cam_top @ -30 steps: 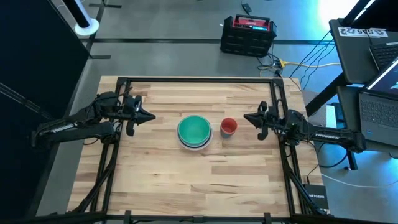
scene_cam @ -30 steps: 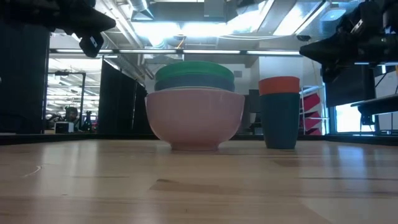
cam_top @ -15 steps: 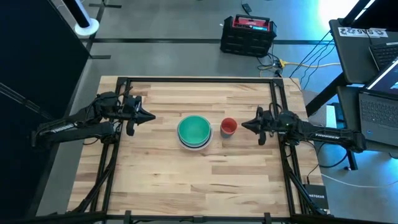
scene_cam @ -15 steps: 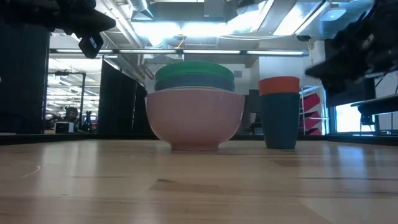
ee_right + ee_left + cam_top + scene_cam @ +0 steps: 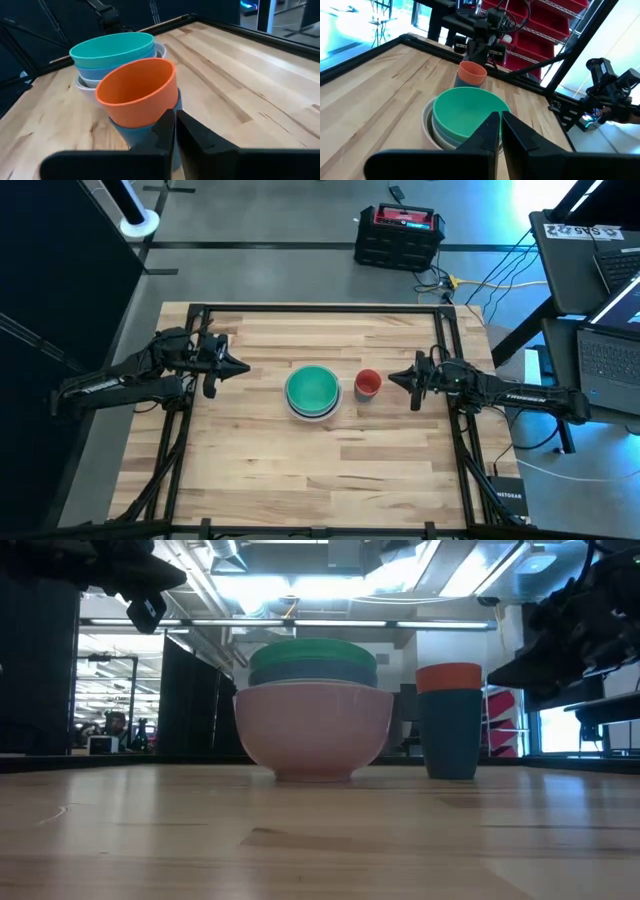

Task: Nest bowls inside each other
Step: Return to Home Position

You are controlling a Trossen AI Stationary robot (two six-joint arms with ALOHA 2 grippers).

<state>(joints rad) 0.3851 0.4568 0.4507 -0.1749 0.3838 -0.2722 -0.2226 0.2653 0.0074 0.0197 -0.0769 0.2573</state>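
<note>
Both end effectors are kept clear of the bowls, and nothing is gripped by either. The left end effector (image 5: 241, 368) is held above the desk (image 5: 300, 480) on the left of the stack, its fingers (image 5: 485, 136) pressed together and aimed at the bowls. The right end effector (image 5: 393, 379) is held just beside the small pair of cups, its fingers (image 5: 167, 131) likewise closed with nothing between them. This stand-off is judged to suit arms being parked rather than a fresh grasp being prepared.

Near the middle of the desk a large pink bowl (image 5: 313, 735) is set upright as the base of the stack. A whitish rim (image 5: 160, 49) is seen inside it; how many whitish bowls are nested there cannot be told. A light blue bowl (image 5: 313, 674) is seated above that, and a green bowl (image 5: 312, 388) is seated on top, its hollow empty.

Just to the right of the stack, with a narrow gap showing in the low view, a small dark blue cup (image 5: 450, 738) is stood on the desk. A small orange-red cup (image 5: 449, 676) is nested in it, with its rim raised above the blue one, and it is empty too.

The small pair is not joined to the large stack, so the nesting is judged complete only in two separate groups.
</note>
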